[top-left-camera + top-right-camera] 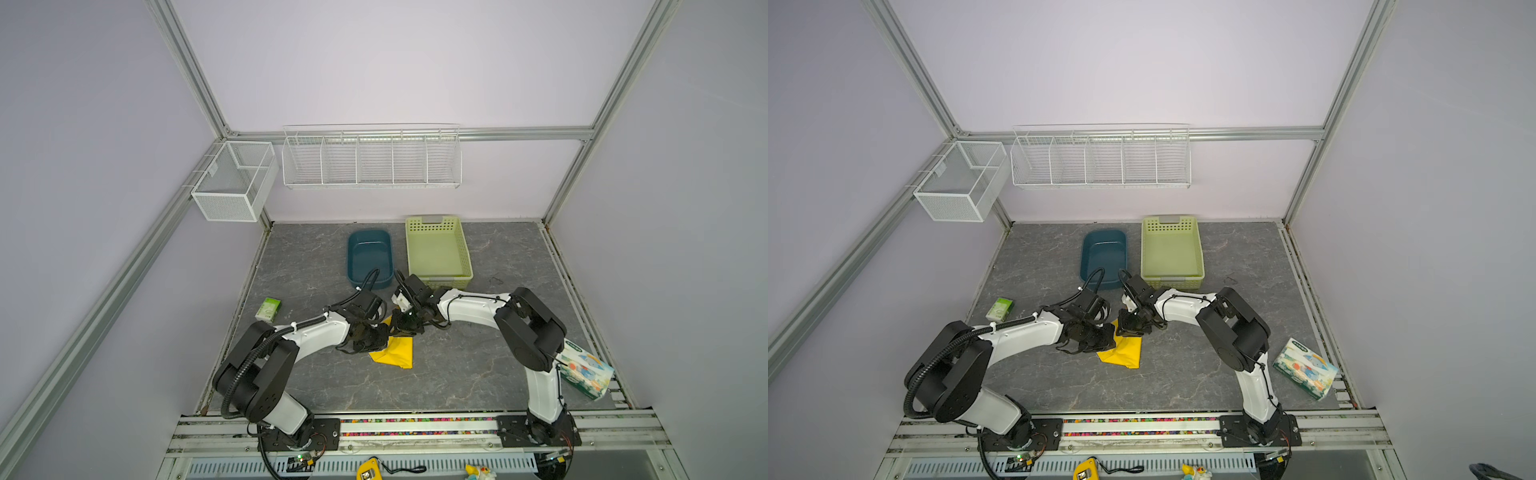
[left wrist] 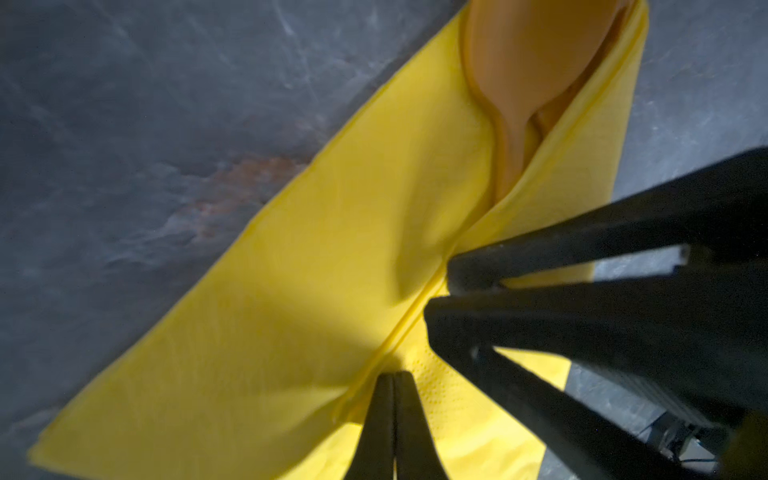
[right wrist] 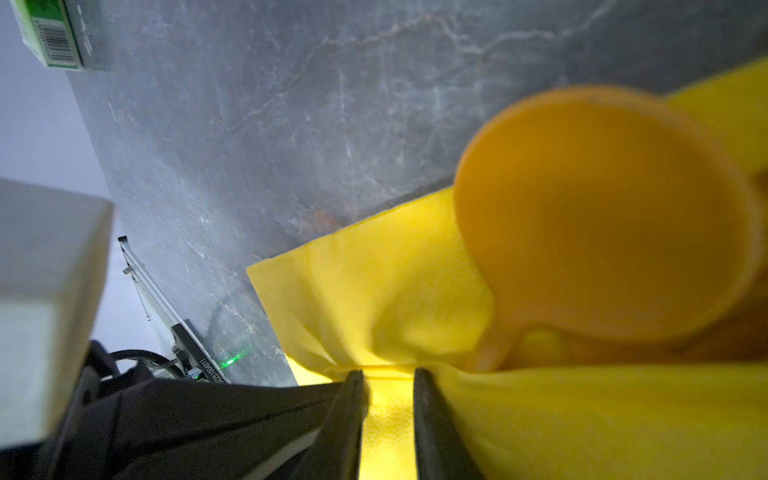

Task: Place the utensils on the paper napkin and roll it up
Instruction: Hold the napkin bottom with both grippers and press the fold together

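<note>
Lying on the table point(image 1: 457, 374): paper napkin point(image 1: 397, 353), mid-table between the two grippers, bright yellow, thin, folded over itself into a creased wedge.
Spoon point(image 3: 602, 216): orange, with its round bowl poking out of the napkin's fold and its handle tucked under the paper; another orange piece shows beside the handle.
Left gripper point(image 2: 392, 376): fingers pressed together, tips against the napkin's folded edge; whether paper is caught between them cannot be told.
Right gripper point(image 3: 388, 374): fingers a little apart, with a pleated ridge of napkin between them.
</note>
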### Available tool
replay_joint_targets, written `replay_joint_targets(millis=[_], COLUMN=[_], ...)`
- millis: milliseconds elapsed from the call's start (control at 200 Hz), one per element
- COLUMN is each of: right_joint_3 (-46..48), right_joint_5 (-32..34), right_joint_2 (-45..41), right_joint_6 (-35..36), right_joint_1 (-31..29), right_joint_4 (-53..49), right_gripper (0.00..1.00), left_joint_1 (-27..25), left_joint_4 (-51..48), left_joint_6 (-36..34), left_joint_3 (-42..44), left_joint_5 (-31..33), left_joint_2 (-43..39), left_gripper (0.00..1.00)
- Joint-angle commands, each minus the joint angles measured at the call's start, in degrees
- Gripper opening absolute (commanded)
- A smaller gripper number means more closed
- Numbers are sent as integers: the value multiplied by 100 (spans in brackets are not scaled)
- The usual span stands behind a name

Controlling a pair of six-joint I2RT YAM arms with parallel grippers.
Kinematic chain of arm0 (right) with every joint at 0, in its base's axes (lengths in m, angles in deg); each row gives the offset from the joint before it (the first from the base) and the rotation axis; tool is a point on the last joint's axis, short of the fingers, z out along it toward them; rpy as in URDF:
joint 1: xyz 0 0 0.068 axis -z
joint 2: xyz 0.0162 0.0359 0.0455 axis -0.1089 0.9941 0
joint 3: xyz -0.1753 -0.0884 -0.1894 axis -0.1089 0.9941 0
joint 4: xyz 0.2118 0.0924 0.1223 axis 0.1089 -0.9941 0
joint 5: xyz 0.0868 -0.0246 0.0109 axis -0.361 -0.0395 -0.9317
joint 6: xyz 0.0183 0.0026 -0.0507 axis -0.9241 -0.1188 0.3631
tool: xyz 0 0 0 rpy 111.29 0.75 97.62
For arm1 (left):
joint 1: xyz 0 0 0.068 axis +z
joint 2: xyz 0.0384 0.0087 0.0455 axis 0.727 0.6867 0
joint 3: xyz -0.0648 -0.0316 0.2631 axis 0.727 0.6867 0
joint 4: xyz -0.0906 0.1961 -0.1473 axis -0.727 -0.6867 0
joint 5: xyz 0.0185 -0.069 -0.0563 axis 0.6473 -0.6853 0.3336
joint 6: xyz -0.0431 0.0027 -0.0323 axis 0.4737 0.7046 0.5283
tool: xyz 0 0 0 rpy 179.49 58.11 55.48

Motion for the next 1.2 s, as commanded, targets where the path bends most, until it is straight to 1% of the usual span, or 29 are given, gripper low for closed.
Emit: replay_joint_targets(millis=[0,170,235,350,485,610,750,990,1195], right_joint_3=[-58,-86,-70,44,232,348,276,165,178], right_joint_5=[624,809,703,234,-13,-24,-16,300,309], right_joint_2=[-155,-371,-484,-615,-665,-546,-282,69,170], right_joint_6=[131,196,181,18,-149,-172,-48,356,496], right_joint_1=[78,80,71,37,-50,-81,-83,-24,-6], right_joint_4=[-665,-786,-716,-490,-336,-389,-490,-951,-1017], right_gripper=[29,33,32,28,22,21,21,20,18], left_joint_1=[-14,-14,-14,-14,-14,-14,-10,-14,-14], left_joint_4=[-296,-268,-270,-287,-296,-286,-296,-346,-409], left_joint_6=[-15,5,13,-5,-9,-10,8,44,62], left_joint_3=[149,185,172,129,123,124,106,104,-16], left_joint_5=[157,162,159,149,166,174,157,68,-126], left_joint_2=[219,217,230,245,246,226,154,-104,-589], left_gripper=[0,0,0,0,0,0,0,0,0])
